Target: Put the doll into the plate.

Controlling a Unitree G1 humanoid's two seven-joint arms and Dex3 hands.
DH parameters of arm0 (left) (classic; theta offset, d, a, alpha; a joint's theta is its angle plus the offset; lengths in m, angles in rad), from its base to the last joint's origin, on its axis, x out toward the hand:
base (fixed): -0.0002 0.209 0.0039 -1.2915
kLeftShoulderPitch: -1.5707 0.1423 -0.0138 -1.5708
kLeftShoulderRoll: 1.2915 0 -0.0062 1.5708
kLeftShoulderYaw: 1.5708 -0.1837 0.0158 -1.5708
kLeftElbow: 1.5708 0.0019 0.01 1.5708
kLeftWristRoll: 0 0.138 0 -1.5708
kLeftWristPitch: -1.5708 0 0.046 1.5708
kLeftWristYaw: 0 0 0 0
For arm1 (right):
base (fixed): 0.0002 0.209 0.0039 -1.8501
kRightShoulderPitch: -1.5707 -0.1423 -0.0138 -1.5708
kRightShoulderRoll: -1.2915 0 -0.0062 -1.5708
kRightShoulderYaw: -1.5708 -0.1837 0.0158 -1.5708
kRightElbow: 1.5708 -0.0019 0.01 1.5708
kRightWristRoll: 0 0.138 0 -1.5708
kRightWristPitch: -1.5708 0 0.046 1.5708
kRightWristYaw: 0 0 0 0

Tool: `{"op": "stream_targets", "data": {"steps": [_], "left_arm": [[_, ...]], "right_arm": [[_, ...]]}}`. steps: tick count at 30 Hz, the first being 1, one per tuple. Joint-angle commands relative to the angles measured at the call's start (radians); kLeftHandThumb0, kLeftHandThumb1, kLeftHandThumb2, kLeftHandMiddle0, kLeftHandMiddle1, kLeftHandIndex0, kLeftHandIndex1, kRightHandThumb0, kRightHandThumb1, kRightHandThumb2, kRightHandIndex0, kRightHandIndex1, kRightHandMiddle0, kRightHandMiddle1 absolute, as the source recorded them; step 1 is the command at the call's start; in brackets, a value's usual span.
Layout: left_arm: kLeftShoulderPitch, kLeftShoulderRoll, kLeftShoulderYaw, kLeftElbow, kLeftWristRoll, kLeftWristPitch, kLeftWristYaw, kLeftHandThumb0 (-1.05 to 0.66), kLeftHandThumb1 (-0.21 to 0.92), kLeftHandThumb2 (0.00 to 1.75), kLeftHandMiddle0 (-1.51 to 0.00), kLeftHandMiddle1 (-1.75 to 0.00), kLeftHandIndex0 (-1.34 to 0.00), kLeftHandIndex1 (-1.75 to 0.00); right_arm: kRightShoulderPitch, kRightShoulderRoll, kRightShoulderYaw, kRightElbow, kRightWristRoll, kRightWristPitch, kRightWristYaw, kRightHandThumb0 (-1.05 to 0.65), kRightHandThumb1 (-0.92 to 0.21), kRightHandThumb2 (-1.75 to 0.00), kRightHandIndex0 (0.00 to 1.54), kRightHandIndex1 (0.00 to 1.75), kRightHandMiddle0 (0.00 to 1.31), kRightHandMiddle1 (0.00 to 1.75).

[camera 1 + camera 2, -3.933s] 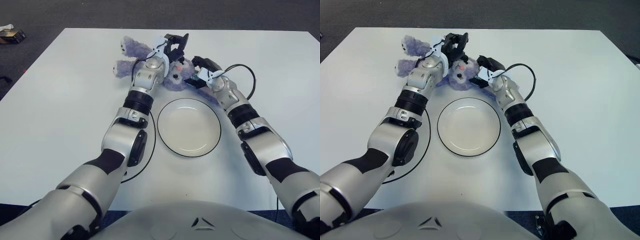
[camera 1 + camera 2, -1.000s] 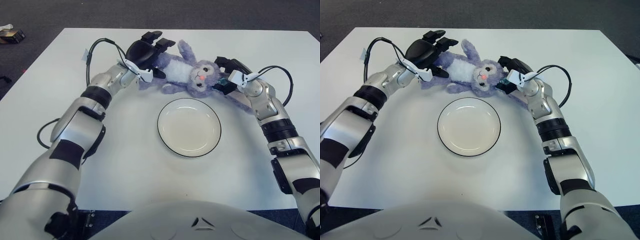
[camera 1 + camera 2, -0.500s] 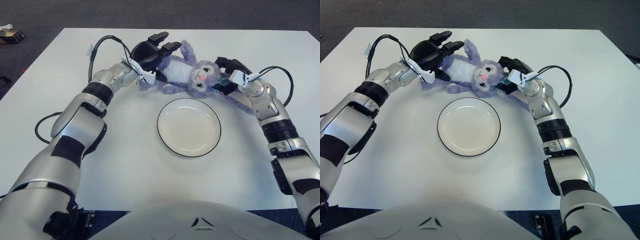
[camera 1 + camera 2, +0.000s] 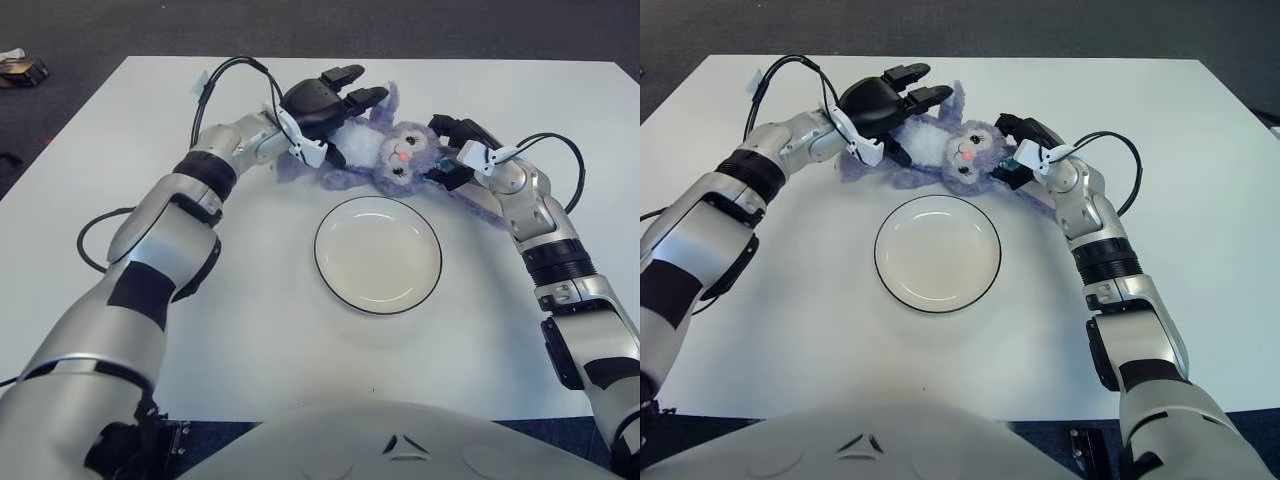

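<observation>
Purple doll (image 4: 375, 152) lies crosswise beyond the plate (image 4: 378, 254); left hand (image 4: 318, 101) spread over its body, right hand (image 4: 455, 150) at its head, grip unclear.

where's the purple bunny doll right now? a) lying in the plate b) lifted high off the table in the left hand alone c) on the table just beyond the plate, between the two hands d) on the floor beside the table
c: the doll lies on the white table just past the far rim of the plate, which holds nothing, with the left hand over its body and the right hand at its head.
</observation>
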Motion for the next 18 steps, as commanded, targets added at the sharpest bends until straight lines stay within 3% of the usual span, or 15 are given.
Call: {"op": "stream_targets", "data": {"steps": [1,5,13,16,17,18], "left_arm": [[-0.027,-0.001,0.003,0.001,-0.013,-0.007,-0.031,-1.02,0.92,0.03,-0.09,0.00,-0.19,-0.03],[-0.035,-0.002,0.002,0.004,-0.022,-0.001,-0.067,-1.03,0.92,0.03,-0.09,0.00,-0.19,-0.02],[-0.046,0.001,0.003,0.001,-0.024,0.022,-0.125,-0.98,0.92,0.02,-0.43,-0.17,-0.27,-0.04],[-0.046,-0.001,0.004,0.007,-0.026,0.030,-0.133,-0.92,0.88,0.01,-0.26,-0.86,-0.41,-0.08],[-0.048,-0.004,0.006,0.011,-0.033,0.038,-0.155,-0.91,0.88,0.01,-0.23,-0.94,-0.42,-0.11],[-0.051,-0.008,0.009,0.016,-0.042,0.052,-0.191,-0.89,0.86,0.01,-0.18,-1.09,-0.38,-0.26]], "right_arm": [[-0.005,0.004,0.006,-0.019,-0.004,0.000,0.002,0.45,-0.36,-1.25,0.57,1.75,0.76,1.75],[-0.006,0.006,0.006,-0.014,-0.001,-0.014,-0.006,0.45,-0.36,-1.25,0.57,1.75,0.76,1.75],[-0.014,0.008,0.000,0.001,0.005,-0.039,-0.018,0.45,-0.36,-1.26,0.57,1.75,0.76,1.75],[-0.017,0.006,-0.001,-0.005,0.003,-0.027,-0.013,0.45,-0.35,-1.26,0.57,1.75,0.76,1.75],[-0.018,0.005,-0.002,-0.008,0.001,-0.020,-0.012,0.45,-0.35,-1.26,0.57,1.75,0.76,1.75],[-0.018,0.005,-0.002,-0.012,-0.001,-0.012,-0.012,0.45,-0.35,-1.26,0.57,1.75,0.76,1.75]]}}
